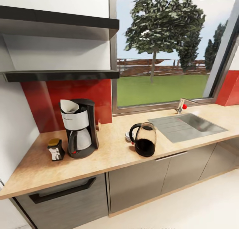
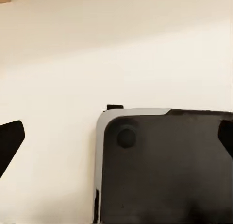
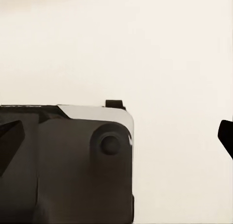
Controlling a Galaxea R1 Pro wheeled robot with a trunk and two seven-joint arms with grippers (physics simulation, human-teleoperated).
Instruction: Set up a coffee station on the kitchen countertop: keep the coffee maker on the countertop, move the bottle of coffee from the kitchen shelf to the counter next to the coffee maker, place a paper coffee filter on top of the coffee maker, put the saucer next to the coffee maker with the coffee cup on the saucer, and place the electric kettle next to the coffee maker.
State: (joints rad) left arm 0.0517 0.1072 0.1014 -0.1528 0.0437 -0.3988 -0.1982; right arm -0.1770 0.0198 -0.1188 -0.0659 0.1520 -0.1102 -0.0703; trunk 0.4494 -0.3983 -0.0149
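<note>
Although the coffee maker stands on the kitchen worktop with the paper coffee filter in its basket, the bottle of coffee just beside it and the electric kettle near, I judge the saucer and coffee cup still to come. Left pincer and right pincer both hang spread apart, empty, over pale floor.

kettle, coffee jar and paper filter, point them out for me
kettle (image 1: 145,140), head view, on its dark glass body
coffee jar (image 1: 56,152), head view, on its label
paper filter (image 1: 69,106), head view, on the white cone
</note>
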